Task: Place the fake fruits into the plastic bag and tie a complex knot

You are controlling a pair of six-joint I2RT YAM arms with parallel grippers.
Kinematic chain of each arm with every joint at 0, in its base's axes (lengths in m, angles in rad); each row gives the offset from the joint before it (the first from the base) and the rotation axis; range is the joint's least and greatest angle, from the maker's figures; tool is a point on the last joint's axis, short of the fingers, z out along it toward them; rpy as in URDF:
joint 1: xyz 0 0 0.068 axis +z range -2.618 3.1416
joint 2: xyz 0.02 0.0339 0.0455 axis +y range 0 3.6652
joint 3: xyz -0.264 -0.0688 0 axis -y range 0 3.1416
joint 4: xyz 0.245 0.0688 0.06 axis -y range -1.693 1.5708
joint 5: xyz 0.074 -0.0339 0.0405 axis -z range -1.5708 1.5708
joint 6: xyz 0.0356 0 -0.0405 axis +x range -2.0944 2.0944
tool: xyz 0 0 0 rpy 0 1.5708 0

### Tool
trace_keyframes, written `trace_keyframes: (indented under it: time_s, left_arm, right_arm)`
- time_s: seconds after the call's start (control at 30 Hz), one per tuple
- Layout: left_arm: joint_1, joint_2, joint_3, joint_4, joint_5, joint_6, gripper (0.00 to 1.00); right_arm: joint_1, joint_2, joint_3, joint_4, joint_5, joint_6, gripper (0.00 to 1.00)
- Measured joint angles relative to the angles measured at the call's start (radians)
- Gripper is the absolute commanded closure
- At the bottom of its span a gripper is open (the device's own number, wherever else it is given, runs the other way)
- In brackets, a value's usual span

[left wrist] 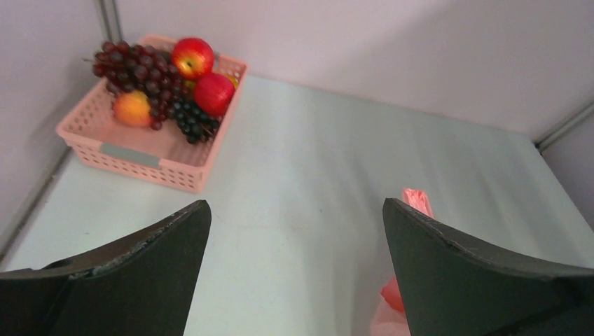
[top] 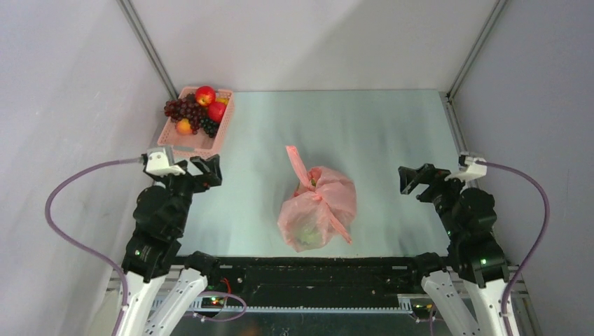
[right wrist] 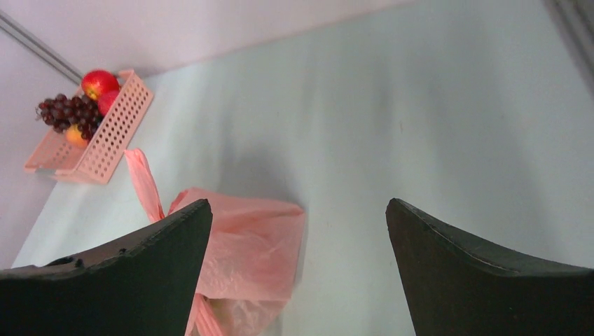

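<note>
Standing wide open and holding nothing, the left jaws hang above the pale surface [top: 392, 140], with bare surface showing between their two dark fingers. The right jaws are just as wide apart and also hold nothing.

Just beyond the left jaws, off their right finger, the tip of the pink plastic bag [top: 319, 206] peeks out. From the right jaws the bag lies close ahead and to the left, partly hidden behind their left finger. In the overhead view it rests on the surface between the two pairs of jaws, touched by neither. It is gathered at a knot [top: 319, 197] near its top. One twisted strip [top: 298, 161] points away from the jaws. A pale green shape [top: 306, 236] shows through the film.

Farther ahead and to the left of the left jaws, in the far corner, stands a pink lattice basket [left wrist: 133, 157]. It holds fake fruits [top: 199, 108]: two red apples [left wrist: 192, 56], a dark purple grape bunch [left wrist: 136, 70] and an orange-yellow fruit [left wrist: 132, 108]. The basket is well apart from the right jaws.
</note>
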Motion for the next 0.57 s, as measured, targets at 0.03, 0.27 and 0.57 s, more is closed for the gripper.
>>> trace_keyframes:
  time_s: [0.03, 0.27, 0.57]
  left_arm:
    - [0.000, -0.027, -0.002, 0.001, -0.014, 0.011, 0.01]
    - [0.000, -0.072, -0.039, -0.018, -0.066, 0.050, 0.01]
    - [0.000, -0.088, -0.050, -0.032, -0.077, 0.061, 0.01]
  right_arm:
    - [0.000, -0.029, -0.008, 0.008, 0.011, -0.010, 0.01]
    - [-0.001, -0.121, -0.048, 0.019, 0.068, -0.056, 0.01]
    - [-0.002, -0.121, -0.052, 0.020, 0.082, -0.069, 0.01]
